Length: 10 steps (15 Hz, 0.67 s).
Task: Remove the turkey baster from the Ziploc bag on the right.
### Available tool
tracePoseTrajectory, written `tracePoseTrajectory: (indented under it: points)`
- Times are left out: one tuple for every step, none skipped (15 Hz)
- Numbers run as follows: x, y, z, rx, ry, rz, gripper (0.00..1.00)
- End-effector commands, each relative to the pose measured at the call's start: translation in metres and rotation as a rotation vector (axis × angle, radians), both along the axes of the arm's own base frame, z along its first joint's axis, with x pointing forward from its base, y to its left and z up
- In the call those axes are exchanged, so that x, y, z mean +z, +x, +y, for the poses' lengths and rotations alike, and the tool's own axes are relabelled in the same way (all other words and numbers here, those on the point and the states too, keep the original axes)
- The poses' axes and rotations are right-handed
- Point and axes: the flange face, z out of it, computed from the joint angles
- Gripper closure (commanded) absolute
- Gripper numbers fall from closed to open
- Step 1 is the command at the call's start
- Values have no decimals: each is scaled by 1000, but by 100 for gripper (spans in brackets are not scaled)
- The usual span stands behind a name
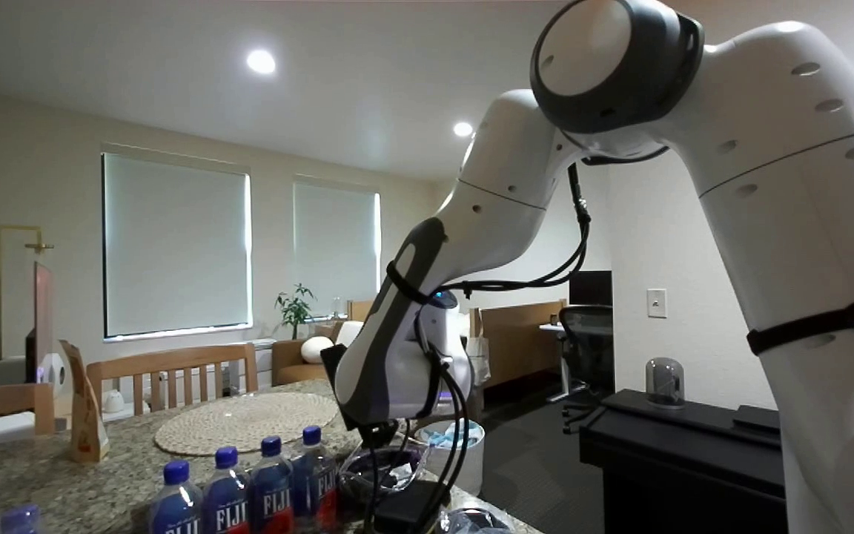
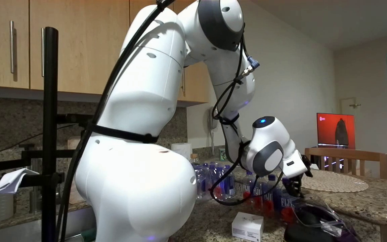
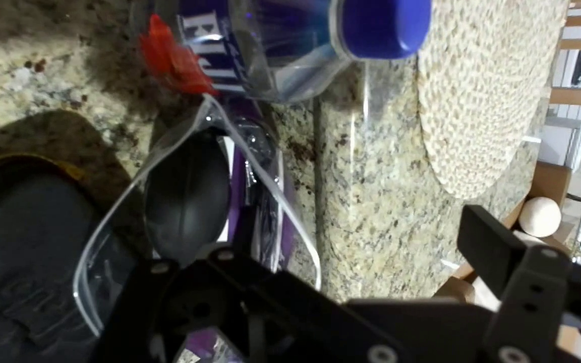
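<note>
A clear Ziploc bag point(image 3: 270, 191) lies with its mouth spread on the granite, and shows in both exterior views point(image 1: 382, 471) point(image 2: 328, 222). Inside it a black rounded bulb point(image 3: 187, 199), apparently the turkey baster, sits beside something purple; its remaining length is hidden. My gripper point(image 3: 366, 234) stands open with nothing between its fingers. In the wrist view its left finger point(image 3: 246, 229) overlaps the bag just right of the bulb; whether they touch I cannot tell. The right finger point(image 3: 487, 242) is well away to the right. In an exterior view the gripper point(image 2: 302, 183) hangs above the bag.
Several Fiji bottles point(image 3: 280, 45) point(image 2: 267, 198) stand close by the bag. A black case point(image 3: 33, 252) lies left of it in the wrist view. There is a white box point(image 2: 247, 227), a raised counter edge point(image 3: 341, 201) and a woven mat point(image 3: 477, 91).
</note>
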Motion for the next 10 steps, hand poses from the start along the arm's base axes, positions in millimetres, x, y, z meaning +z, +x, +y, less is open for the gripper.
tracePoseTrajectory:
  points:
    - [-2,5,7,9,22,-3,2]
    - [-3,4,11,20,24,0,5]
    - [-4,3,16,31,27,3,5]
    - [-6,1,23,45,32,7,3]
    - [-5,-1,28,55,34,8,1]
    - [-3,-3,32,60,38,6,1]
    - [-1,-5,33,59,40,5,0]
    - [3,-6,33,53,40,0,0]
    - [7,-7,34,47,45,-6,0]
    - [11,-9,34,41,51,-11,0]
